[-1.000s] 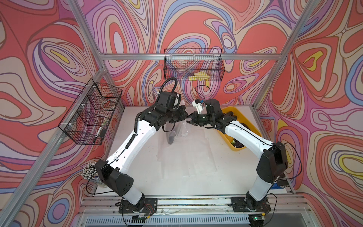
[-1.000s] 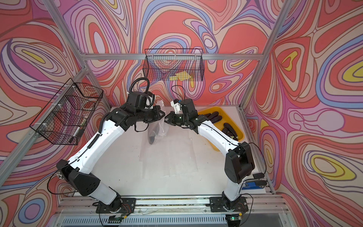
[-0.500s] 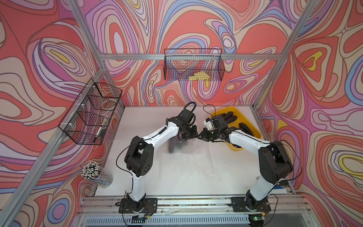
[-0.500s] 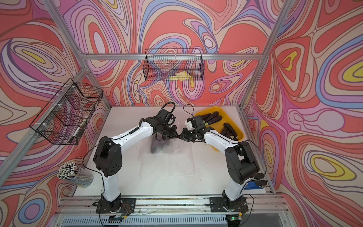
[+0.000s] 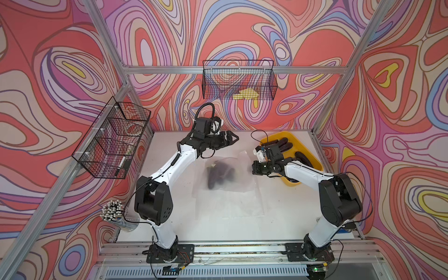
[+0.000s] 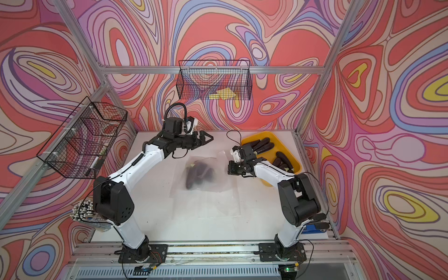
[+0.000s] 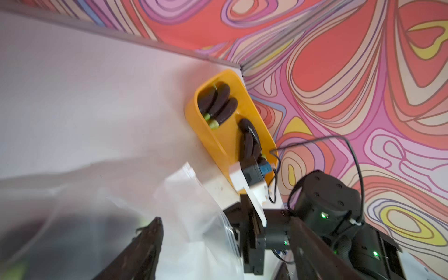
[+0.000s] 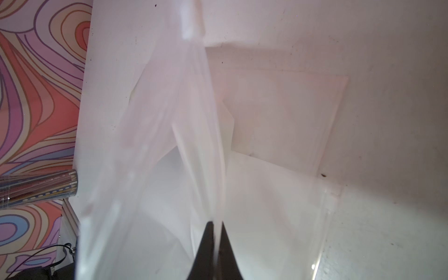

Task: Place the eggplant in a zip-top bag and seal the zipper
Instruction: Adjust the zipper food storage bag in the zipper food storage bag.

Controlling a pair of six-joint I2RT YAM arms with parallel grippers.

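A clear zip-top bag [image 5: 238, 178] [image 6: 213, 180] lies on the white table, and a dark purple eggplant [image 5: 214, 173] [image 6: 194, 173] shows through it. My right gripper [image 5: 254, 167] [image 6: 229, 168] is shut on the bag's right edge; in the right wrist view the film [image 8: 169, 121] runs between its pressed jaws [image 8: 216, 225]. My left gripper [image 5: 231, 138] [image 6: 208, 138] hangs open above the table behind the bag, touching nothing. In the left wrist view its fingers [image 7: 148, 247] stand wide apart over the bag [image 7: 184, 218].
A yellow tray [image 5: 315, 158] [image 7: 254, 109] with several more eggplants [image 7: 218, 101] sits at the back right, beside my right arm. Spare flat bags [image 5: 228, 203] [image 8: 278, 109] lie under and in front of the filled bag. A pen cup [image 5: 114, 213] stands front left. Wire baskets [image 5: 111, 140] [image 5: 238, 82] hang on the walls.
The bag came down from mid-air onto the table. My left gripper opened, let go of the bag and rose toward the back. The right gripper stayed shut on the bag's edge.
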